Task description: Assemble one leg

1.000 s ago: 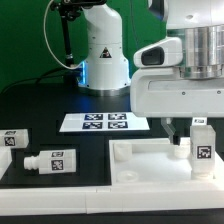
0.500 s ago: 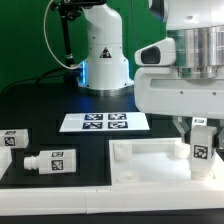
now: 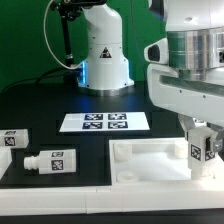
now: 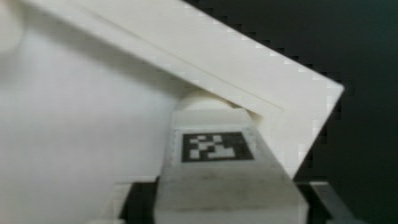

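Gripper: the gripper [image 3: 200,134] hangs over the near part of the desk [image 3: 40,100], toward the exterior view's right edge. Its jaws are clamped on the two sides of one leg, and the wide white hand body above hides much of the arm.
Held leg: the held leg [image 3: 201,150] is a small white block, upright between the jaws. Its black-and-white tag faces the exterior camera.
Wrist view: the same held leg [image 4: 214,165] fills the space between the jaws of the gripper [image 4: 221,205]. Its tag is in plain sight and its far end is rounded.
Leg against top: the leg's lower end is at a corner of the white rimmed top [image 3: 150,165], just inside the raised rim. Neither view shows whether it touches the floor of the top or sits in a hole.
Top in wrist view: the white rimmed top [image 4: 107,110] shows a pointed corner with its raised rim, black desk beyond it.
Top's place: it lies flat along the desk's near edge, from the middle toward the exterior view's right.
Loose legs: two lie on their sides near the desk's near corner on the exterior view's left, one loose leg [image 3: 15,138] closer to that edge and the other loose leg [image 3: 51,160] beside it, nearer the top. They are apart from each other.
Marker board: the marker board [image 3: 105,122] lies flat at mid-desk, behind the top.
Arm base: the white arm base [image 3: 102,55] stands at the desk's far edge.
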Available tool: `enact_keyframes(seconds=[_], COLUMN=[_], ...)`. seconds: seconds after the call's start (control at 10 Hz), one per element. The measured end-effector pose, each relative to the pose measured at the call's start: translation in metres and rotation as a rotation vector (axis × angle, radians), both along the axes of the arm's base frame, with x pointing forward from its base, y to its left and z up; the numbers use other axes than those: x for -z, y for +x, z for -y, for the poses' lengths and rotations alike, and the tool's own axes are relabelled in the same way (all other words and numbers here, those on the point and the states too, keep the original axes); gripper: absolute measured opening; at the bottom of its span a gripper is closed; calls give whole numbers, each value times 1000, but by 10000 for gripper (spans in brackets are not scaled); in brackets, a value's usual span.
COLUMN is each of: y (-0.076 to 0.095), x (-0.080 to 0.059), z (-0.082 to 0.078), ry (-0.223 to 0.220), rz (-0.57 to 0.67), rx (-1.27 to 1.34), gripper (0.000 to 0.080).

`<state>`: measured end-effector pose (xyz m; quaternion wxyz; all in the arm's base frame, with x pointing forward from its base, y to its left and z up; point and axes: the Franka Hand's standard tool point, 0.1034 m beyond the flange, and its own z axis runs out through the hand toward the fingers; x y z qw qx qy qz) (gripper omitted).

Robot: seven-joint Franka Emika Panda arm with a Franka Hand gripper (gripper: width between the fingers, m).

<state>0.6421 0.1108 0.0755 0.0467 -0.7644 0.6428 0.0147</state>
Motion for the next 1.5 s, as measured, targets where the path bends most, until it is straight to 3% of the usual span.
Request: enact_keyframes(seconds=[0.2, 0.4, 0.5, 0.6, 0.7, 0.8, 1.1, 1.2, 1.4, 1.5], y=[0, 0, -1, -5, -4, -5, -9, -8, 1, 3], x=[0, 0, 1, 2, 2, 4, 6, 5, -5, -5], z=[1, 0, -1, -4, -2, 1, -6, -7, -13, -13], ry=[61, 59, 48, 33, 18, 18, 17, 3, -69, -73], rz=[-17, -14, -9, -14, 7, 24, 31, 35, 64, 74], rx=[292, 269, 172, 27, -202, -400, -572, -669, -1071, -1079], gripper=[284, 284, 339, 522, 522, 622, 648, 648, 649, 649])
